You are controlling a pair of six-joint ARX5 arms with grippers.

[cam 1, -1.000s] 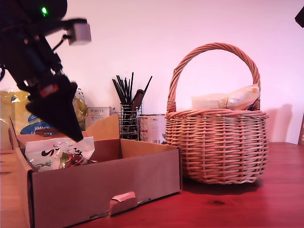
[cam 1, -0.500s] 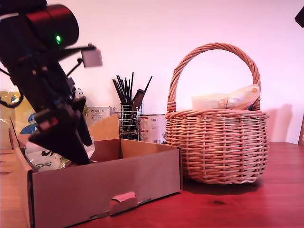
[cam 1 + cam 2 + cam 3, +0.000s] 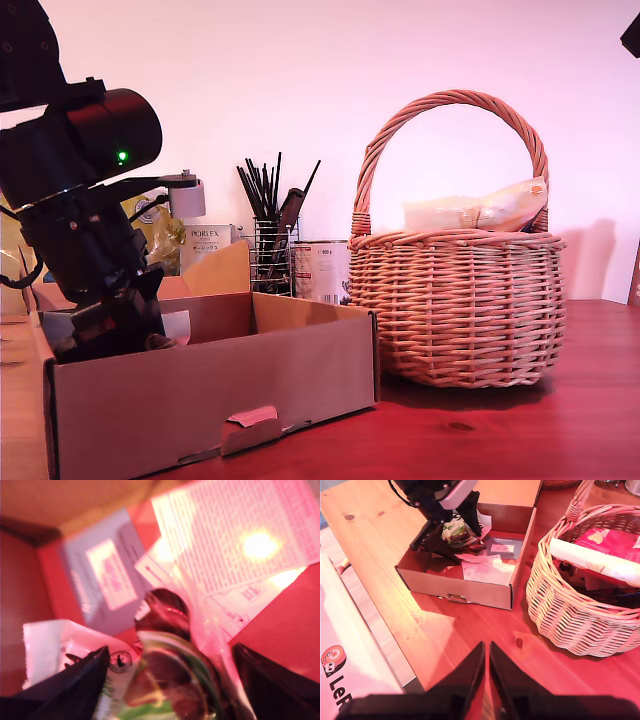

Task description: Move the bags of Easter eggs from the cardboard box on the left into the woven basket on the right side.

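Reading what print I can: "POWLEX" or close to it on a small white carton (image 3: 207,243) behind the cardboard box (image 3: 215,390), "LeR" on a white sheet (image 3: 342,677) at the table edge in the second wrist view, and fine lines too blurred to read on the paper leaflets (image 3: 240,545) lying in the box. My first gripper (image 3: 167,680) is dipped into the box at 9 o'clock in the exterior view, arm bent steeply down with a green light on its housing; its two dark fingers (image 3: 75,685) stand apart on either side of a glossy white bag of Easter eggs (image 3: 165,675) with green and red print, not visibly pressing it. My second gripper (image 3: 486,672) hovers high above the red-brown wooden table (image 3: 445,625), its fingers drawn almost together with only a slit between, holding nothing. At 3 o'clock in the exterior view stands the woven basket (image 3: 455,310), already holding pale and red pouches (image 3: 607,540). Behind, a wire holder (image 3: 270,250) of dark utensils and a tin (image 3: 322,270) stand before a plain pale wall.
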